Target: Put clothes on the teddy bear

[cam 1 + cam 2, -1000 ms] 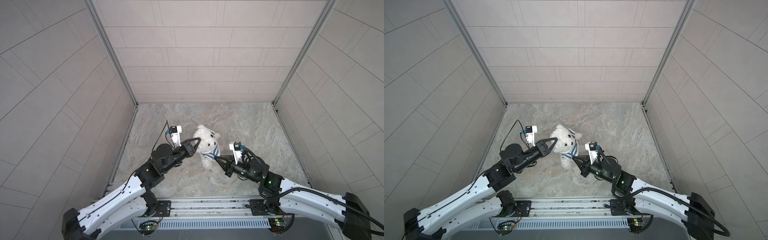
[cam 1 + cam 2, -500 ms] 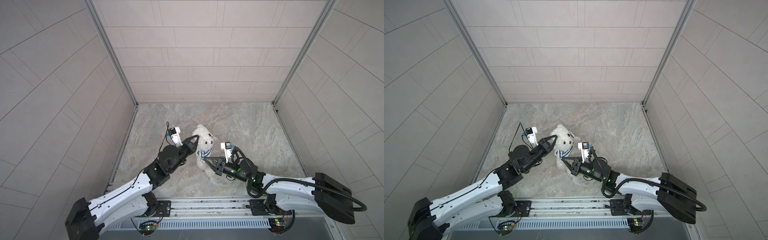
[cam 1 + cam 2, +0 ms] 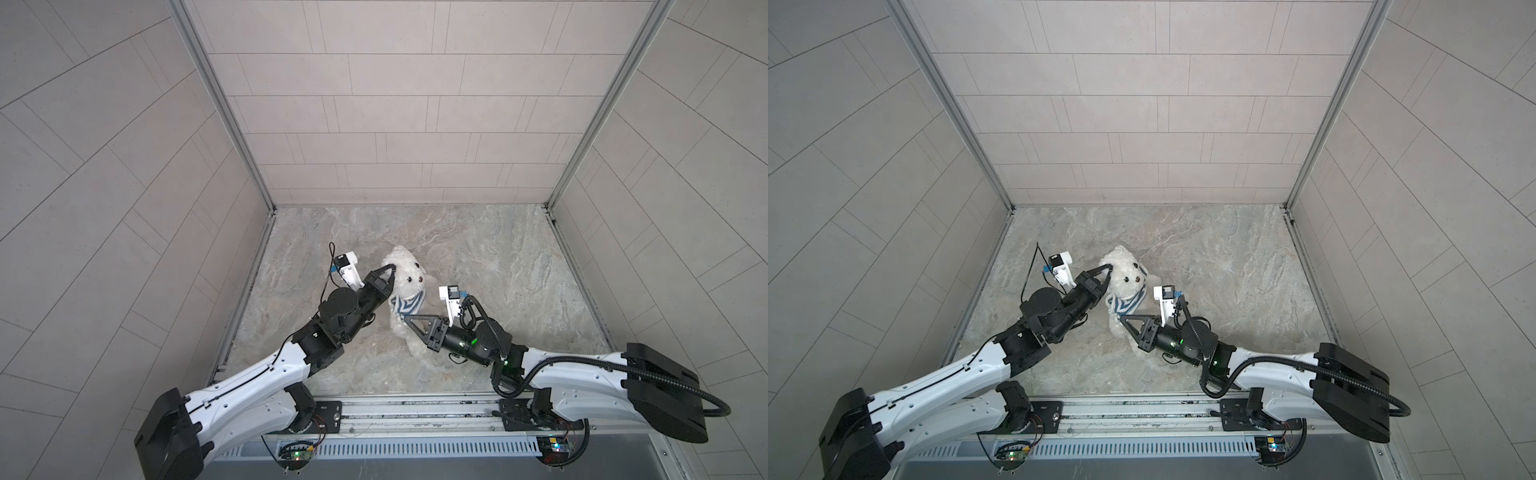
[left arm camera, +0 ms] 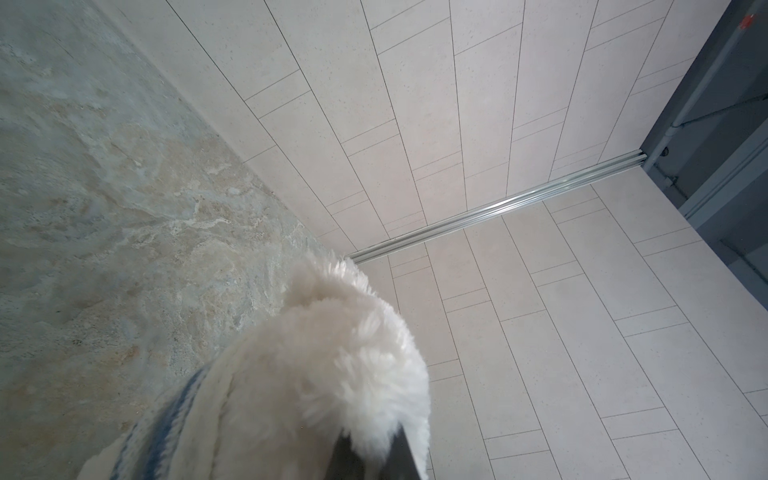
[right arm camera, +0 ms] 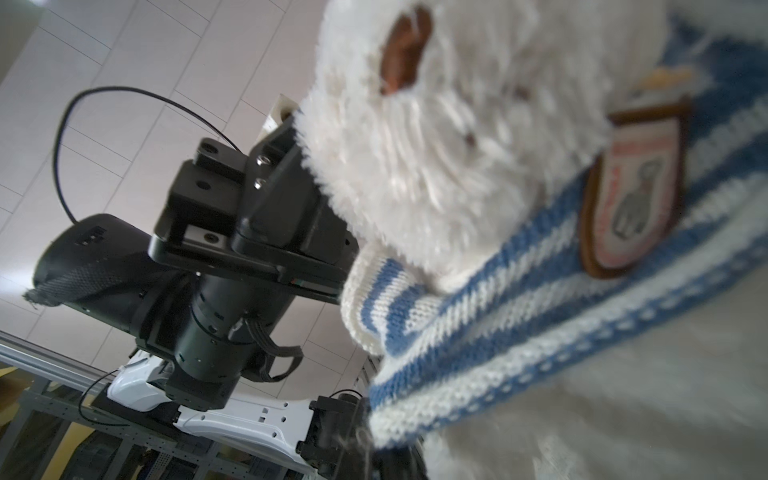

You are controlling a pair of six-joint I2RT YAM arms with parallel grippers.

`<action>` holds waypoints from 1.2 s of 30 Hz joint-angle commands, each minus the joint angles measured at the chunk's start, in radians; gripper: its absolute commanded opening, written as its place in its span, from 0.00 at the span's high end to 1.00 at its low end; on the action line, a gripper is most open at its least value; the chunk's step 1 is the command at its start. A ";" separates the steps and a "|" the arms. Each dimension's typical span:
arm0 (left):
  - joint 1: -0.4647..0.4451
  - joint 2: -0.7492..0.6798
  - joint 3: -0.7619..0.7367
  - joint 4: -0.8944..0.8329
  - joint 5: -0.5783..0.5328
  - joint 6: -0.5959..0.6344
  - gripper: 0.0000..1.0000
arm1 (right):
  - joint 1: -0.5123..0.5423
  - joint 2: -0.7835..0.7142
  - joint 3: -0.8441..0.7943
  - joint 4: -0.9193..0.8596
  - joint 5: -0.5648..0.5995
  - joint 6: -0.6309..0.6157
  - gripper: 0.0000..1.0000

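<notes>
**both top views.** the teddy bear point(image 3: 409, 274) point(image 3: 1128, 275) sits upright on the marble-patterned floor point(image 3: 498, 257) point(image 3: 1225, 257), just below the frame's centre, with its face turned toward the right. a blue-and-white striped shirt point(image 3: 406, 305) point(image 3: 1126, 304) is bunched around its neck and chest, and white fur is bare below it. the left gripper point(image 3: 388, 269) point(image 3: 1105, 269) enters from the lower left and is clamped on the fur at the left side of the bear's head. the right gripper point(image 3: 406, 318) point(image 3: 1122, 318) enters from the lower right, its fingertips drawn together to a point on the shirt's lower hem.

**left wrist view.** white fur lies between the two dark fingers point(image 4: 345, 457) at the bottom edge, and shirt stripes show at the lower left.

**right wrist view.** this close, partly blurred view shows the bear's muzzle at top centre. a shield-shaped badge point(image 5: 636, 187) sits on the shirt at the right, and the left arm's black wrist is at centre left. the right gripper's own fingers are not clear here.

**change over the last second.**
- the right gripper has moved leftward across the frame along the shirt's lower edge, and its arm now reaches further in.
- the bear's head and the left gripper have shifted slightly left.
- more white body shows below the shirt.
- the left grip is unchanged.
</notes>
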 commanded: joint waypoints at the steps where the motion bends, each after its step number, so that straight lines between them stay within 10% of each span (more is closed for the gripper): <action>1: 0.045 0.007 0.020 0.160 0.145 0.070 1.00 | 0.016 -0.047 -0.054 -0.170 0.051 -0.053 0.96; 7: 0.105 0.067 0.135 0.144 0.556 0.183 1.00 | 0.016 -0.152 -0.095 -0.202 0.082 -0.167 0.90; 12: 0.103 0.039 0.377 -0.326 0.748 0.534 1.00 | 0.021 -0.321 0.021 -0.480 -0.003 -0.385 0.73; 23: 0.054 -0.028 0.627 -1.070 0.552 1.233 1.00 | 0.075 -0.821 0.164 -1.053 0.070 -0.813 0.47; 36: -0.121 -0.002 0.653 -1.212 0.393 1.444 1.00 | 0.050 -0.371 0.555 -1.158 0.026 -1.283 0.39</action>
